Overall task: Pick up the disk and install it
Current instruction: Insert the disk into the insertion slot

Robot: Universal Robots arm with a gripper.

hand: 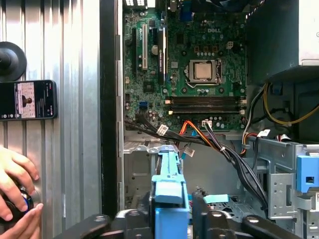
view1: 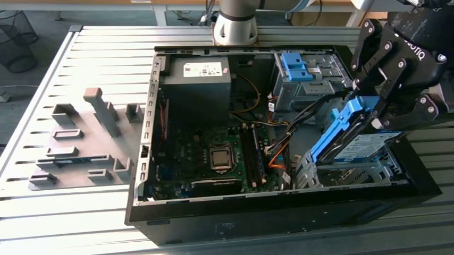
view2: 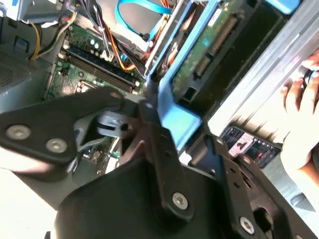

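The disk (view1: pixel 363 146), a silver drive with a white-and-blue label and blue side rails, hangs tilted over the lower drive cage (view1: pixel 341 172) at the exterior view's right end of the open computer case. Its lower end sits at the cage mouth. My black gripper (view1: pixel 370 110) is shut on the disk's blue handle from above. In the second wrist view the fingers (view2: pixel 154 134) pinch the blue handle (view2: pixel 177 119), and the drive's green underside (view2: pixel 209 45) runs away from them. In the first wrist view the blue handle (hand: pixel 167 194) stands between the two fingers (hand: pixel 204 216).
The case holds a grey power supply (view1: pixel 199 85), the motherboard (view1: pixel 212 154), orange and black cables (view1: pixel 280 149) and an upper cage with a bare blue bracket (view1: pixel 294 66). Grey fixtures (view1: pixel 92 133) stand on the slatted table. A person's hand (hand: pixel 15 184) and a phone (hand: pixel 27 99) lie beside the case.
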